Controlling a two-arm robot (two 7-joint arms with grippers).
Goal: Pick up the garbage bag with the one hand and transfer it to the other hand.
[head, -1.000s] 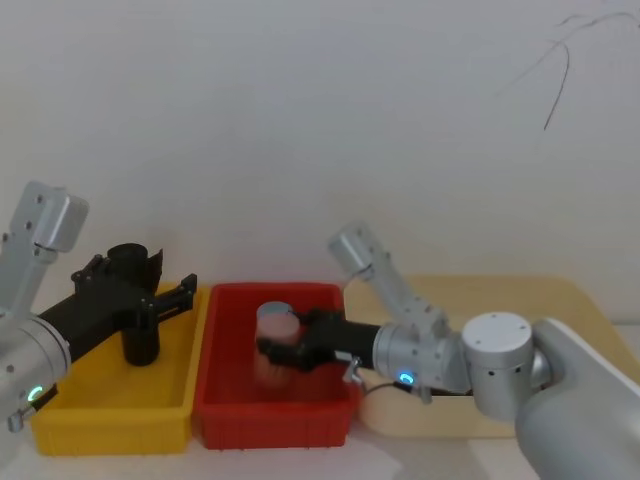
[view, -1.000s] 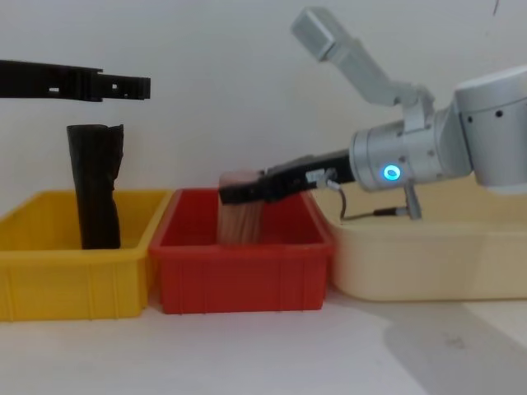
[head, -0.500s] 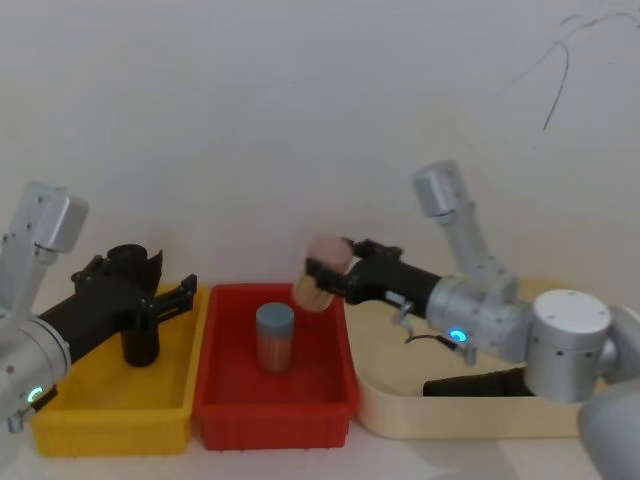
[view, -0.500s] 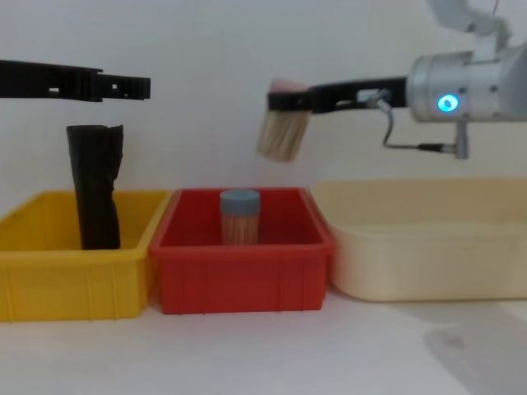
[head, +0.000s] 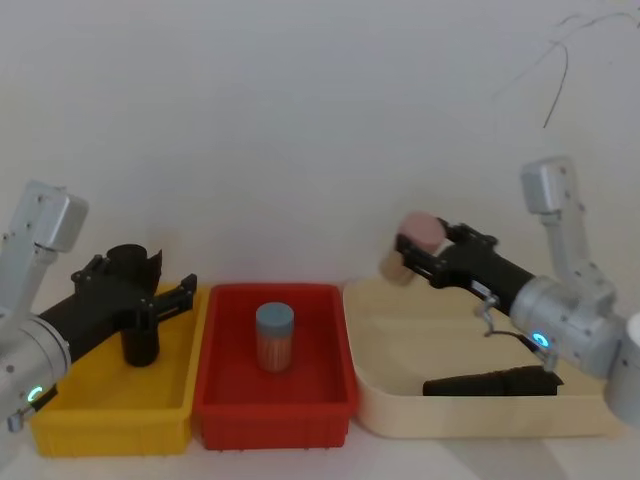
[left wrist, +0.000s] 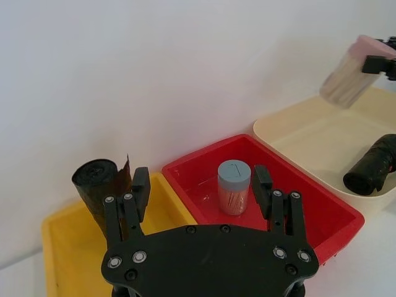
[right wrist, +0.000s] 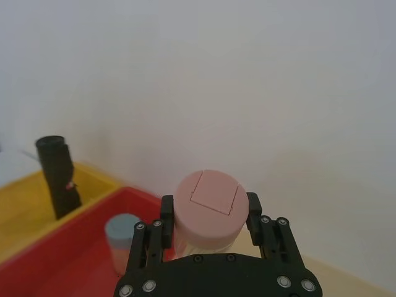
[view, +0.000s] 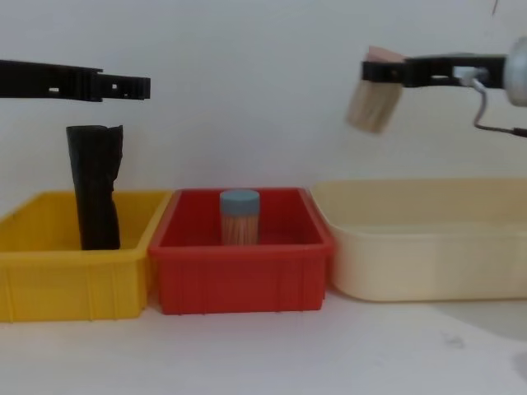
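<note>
Right gripper (head: 412,250): clamped on pink-capped jar (head: 411,246), held above cream tub (head: 380,420) | left gripper (left wrist: 198,195): spread, idle above garbage bag (view: 96,186) | jar best kept level when lowered.

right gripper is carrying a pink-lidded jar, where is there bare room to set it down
The cream tray's floor is mostly bare from its red-bin side to the black roll lying near the right gripper. The red bin holds a blue-lidded jar centrally, leaving tighter room around it.

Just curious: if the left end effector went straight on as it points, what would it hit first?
Likely nothing near: the left end effector would pass level above the red bin and its jar, toward the wall; depth unclear.
</note>
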